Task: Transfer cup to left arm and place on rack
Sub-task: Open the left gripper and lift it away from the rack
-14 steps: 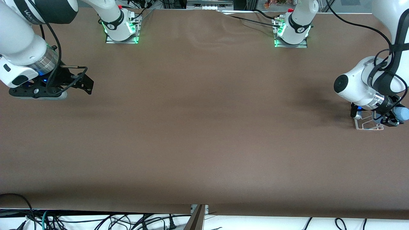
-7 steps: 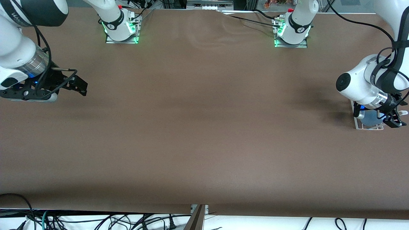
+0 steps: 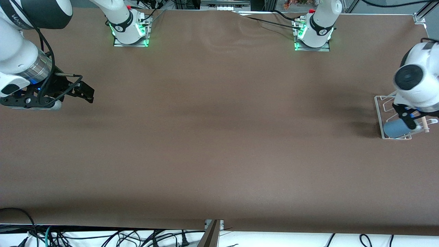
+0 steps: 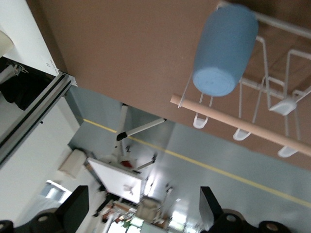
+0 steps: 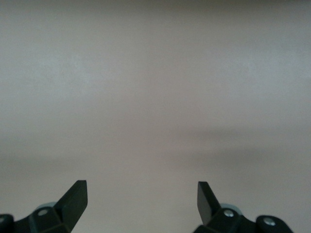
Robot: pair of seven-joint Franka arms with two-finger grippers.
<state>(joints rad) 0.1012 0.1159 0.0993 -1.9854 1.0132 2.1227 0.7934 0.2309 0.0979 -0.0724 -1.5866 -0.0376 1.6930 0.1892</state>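
Observation:
The light-blue cup lies on its side in the white wire rack at the left arm's end of the table. In the left wrist view the cup rests among the rack's wires, beside the wooden dowel. My left gripper is rising well above the rack, open and empty; in its own view the black fingers stand wide apart, clear of the cup. My right gripper waits at the right arm's end of the table, open and empty over bare table.
The brown table cover is bare between the arms. The bases of two other arms stand along the edge farthest from the front camera. The rack sits close to the table's end edge.
My left gripper let go of the cup, which now lies in the rack, and it rose and turned away. My right arm drew back a little, then stayed still.

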